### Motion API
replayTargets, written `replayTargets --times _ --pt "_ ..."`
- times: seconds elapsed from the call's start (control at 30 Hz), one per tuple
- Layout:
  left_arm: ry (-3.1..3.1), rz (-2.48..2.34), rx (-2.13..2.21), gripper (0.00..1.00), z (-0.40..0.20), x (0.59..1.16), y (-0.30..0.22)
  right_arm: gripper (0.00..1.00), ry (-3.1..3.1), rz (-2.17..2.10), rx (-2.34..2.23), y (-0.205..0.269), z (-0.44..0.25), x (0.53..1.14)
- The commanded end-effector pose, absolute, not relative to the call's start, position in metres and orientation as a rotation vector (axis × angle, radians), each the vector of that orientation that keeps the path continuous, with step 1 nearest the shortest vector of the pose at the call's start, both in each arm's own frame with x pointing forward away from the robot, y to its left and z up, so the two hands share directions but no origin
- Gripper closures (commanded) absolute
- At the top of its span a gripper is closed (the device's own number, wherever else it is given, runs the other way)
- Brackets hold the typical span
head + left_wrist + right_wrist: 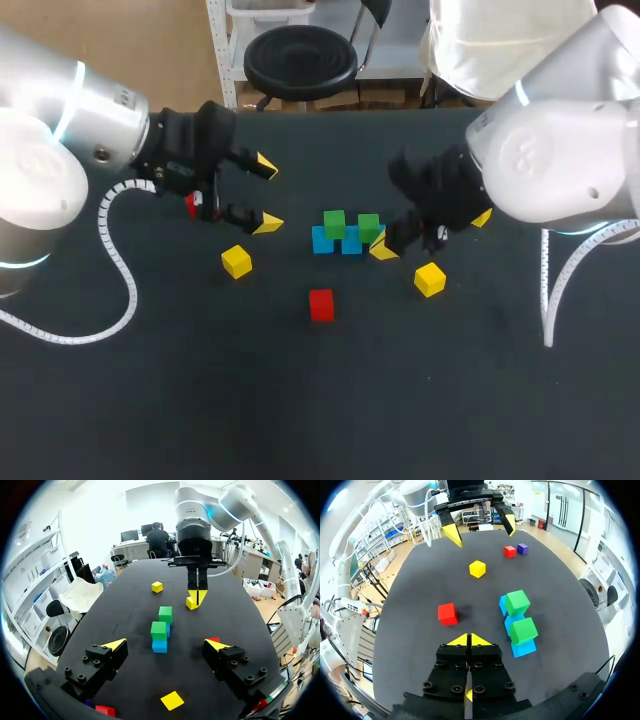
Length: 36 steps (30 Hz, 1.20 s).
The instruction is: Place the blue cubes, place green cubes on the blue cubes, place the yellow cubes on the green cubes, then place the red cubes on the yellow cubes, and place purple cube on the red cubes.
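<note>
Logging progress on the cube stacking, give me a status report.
Left gripper open, empty; right gripper shut, empty. Green cubes sit on the three blue cubes; yellow cubes loose on the table. Right gripper close beside the stacks; nothing atop the greens.

Black table (200, 400) under three blue cubes (321, 243), yellow cubes (237, 262), red cube (321, 305).

No legible text on anything.
</note>
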<state>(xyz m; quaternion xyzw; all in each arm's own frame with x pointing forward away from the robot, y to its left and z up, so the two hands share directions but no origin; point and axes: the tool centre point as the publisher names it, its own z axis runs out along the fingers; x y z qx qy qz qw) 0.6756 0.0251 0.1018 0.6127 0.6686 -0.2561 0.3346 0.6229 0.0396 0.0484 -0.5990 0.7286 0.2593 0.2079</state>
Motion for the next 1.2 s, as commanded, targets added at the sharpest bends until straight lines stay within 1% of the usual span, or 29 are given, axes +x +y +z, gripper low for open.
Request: replayTargets --times 0.03,1.03,1.2 --pt "1.737 -0.669 1.596 0.00 0.101 0.675 0.026 1.00 2.035 0.720 -1.671 0.041 0.047 0.626" --pt "1.737 -0.669 1.596 0.00 0.101 0.675 0.026 0.96 2.053 0.710 -1.664 0.041 0.042 0.636" --pt "1.737 -0.669 1.596 0.00 0.101 0.675 0.026 0.94 2.053 0.709 -1.667 0.041 0.042 0.640"
